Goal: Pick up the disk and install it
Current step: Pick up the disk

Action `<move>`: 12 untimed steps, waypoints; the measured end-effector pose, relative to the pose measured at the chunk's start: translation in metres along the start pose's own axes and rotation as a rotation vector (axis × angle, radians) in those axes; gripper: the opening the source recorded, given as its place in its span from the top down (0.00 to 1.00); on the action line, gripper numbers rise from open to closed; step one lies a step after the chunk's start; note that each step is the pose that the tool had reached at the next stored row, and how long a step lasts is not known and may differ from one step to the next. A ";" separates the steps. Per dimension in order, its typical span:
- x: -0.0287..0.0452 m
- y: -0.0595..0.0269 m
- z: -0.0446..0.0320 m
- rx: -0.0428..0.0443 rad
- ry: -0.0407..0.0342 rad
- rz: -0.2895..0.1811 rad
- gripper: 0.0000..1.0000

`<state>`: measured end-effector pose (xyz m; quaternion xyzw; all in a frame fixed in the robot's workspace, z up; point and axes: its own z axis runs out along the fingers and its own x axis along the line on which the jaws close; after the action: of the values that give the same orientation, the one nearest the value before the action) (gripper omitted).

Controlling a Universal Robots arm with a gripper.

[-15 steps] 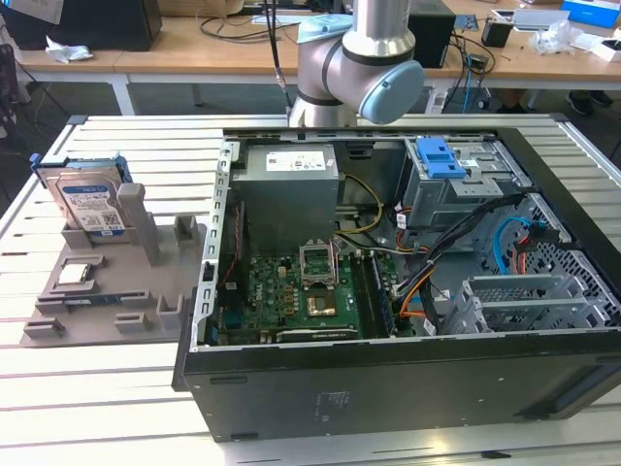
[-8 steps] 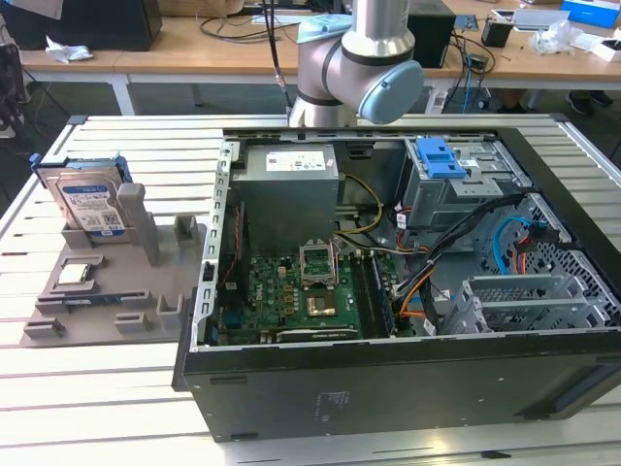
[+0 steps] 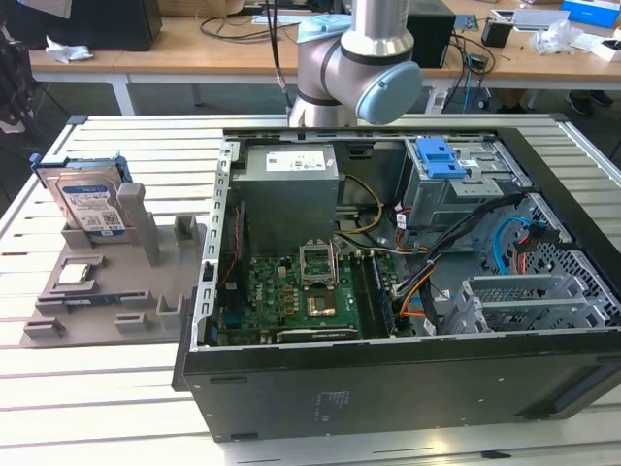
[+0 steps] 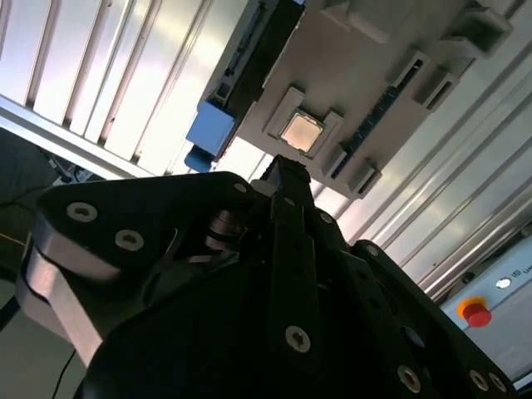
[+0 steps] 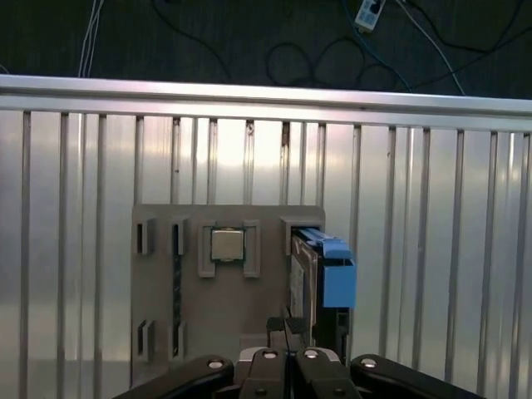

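Our hand (image 5: 287,324) hangs clenched and empty over the table (image 5: 416,249), above the grey holder (image 5: 229,307) that lies beside the open case (image 3: 388,291). The disk (image 5: 306,274) stands on edge in that holder. We judge that descending clenched would strike its top edge, and a skewed grip could snag its blue rail (image 5: 338,283).

No print is legible from where I stand. The disk (image 3: 89,199) carries a white-and-blue label, the power-supply box (image 3: 291,183) a white sticker with what may be a barcode, and the computer case (image 3: 388,388) a small pale label.
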<state>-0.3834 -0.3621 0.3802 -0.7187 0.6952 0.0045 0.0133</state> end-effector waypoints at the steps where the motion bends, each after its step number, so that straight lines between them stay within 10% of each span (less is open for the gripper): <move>1: -0.0007 0.0001 0.0030 0.0001 0.0003 0.008 0.89; 12: -0.0171 0.0040 0.0115 0.0011 0.0011 0.050 0.89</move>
<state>-0.3878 -0.3448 0.3691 -0.7010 0.7130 0.0041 0.0132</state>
